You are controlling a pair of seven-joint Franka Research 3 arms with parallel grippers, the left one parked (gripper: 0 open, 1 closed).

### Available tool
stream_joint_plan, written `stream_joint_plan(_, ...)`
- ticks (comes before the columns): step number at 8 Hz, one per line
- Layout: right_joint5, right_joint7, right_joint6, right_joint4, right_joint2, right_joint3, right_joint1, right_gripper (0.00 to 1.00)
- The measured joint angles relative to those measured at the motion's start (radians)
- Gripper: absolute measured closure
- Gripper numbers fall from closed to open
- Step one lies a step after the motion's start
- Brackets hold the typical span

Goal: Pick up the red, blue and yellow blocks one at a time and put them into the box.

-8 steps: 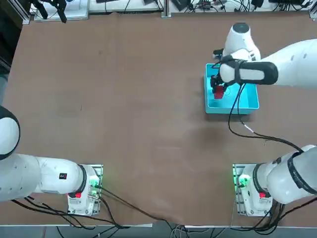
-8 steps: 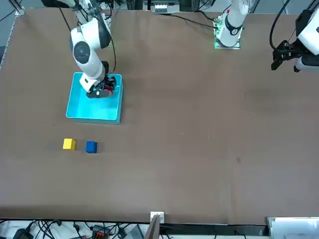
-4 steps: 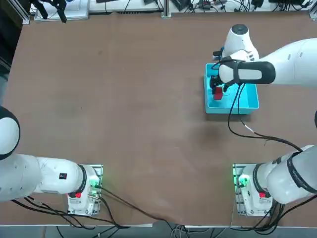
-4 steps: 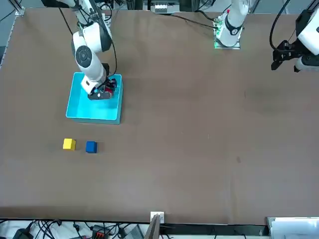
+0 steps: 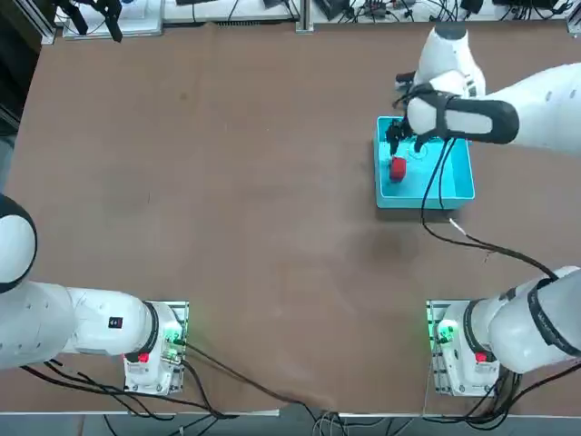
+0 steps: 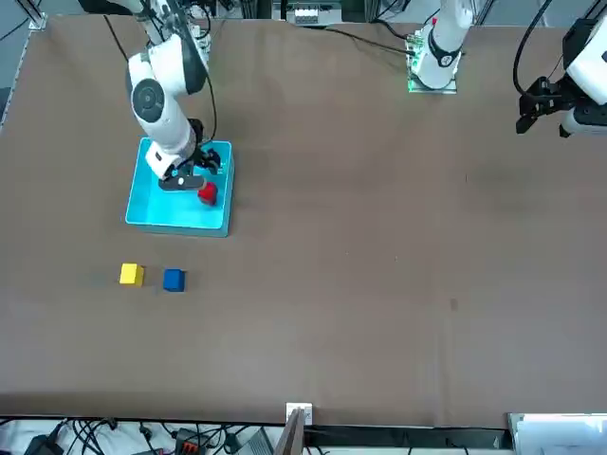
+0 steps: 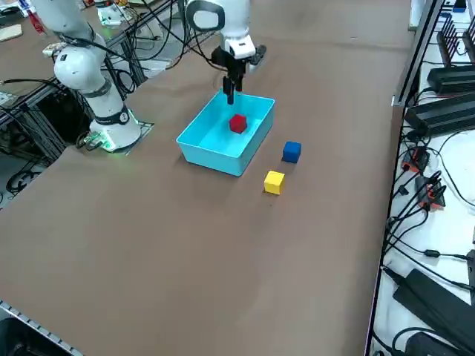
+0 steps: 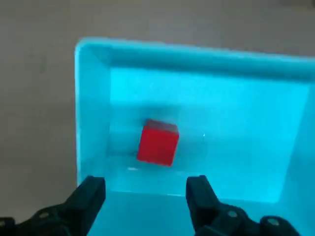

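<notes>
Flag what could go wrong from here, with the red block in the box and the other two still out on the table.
1. The blue block and yellow block sit close together, so the open right claw may nudge one while closing on the other.
2. The red block lies near one wall of the box; a later drop there could land on it and bounce out.
3. The claw hangs well above the box, but a lower sideways move might clip its wall.

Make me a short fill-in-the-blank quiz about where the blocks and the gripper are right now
1. The block lying inside the box is the ____ one.
2. The blue block and the yellow block sit on the ____, outside the box.
3. The right gripper hangs above the box with its fingers ____.

Missing words: red; table; open
</notes>
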Motion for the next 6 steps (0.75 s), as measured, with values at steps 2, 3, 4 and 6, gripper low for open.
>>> stream_joint_plan(2, -0.001, -0.132, -0.046, 0.124, 0.018, -0.007, -0.105, 0.00)
stream_joint_plan(3, -0.001, -0.196, -0.049, 0.189, 0.070, -0.011, -0.144, 0.00)
stream_joint_plan(4, -0.006, -0.224, -0.047, 0.266, 0.151, -0.012, -0.160, 0.00)
stream_joint_plan(6, -0.016, -0.263, -0.034, 0.427, 0.326, -0.012, -0.175, 0.00)
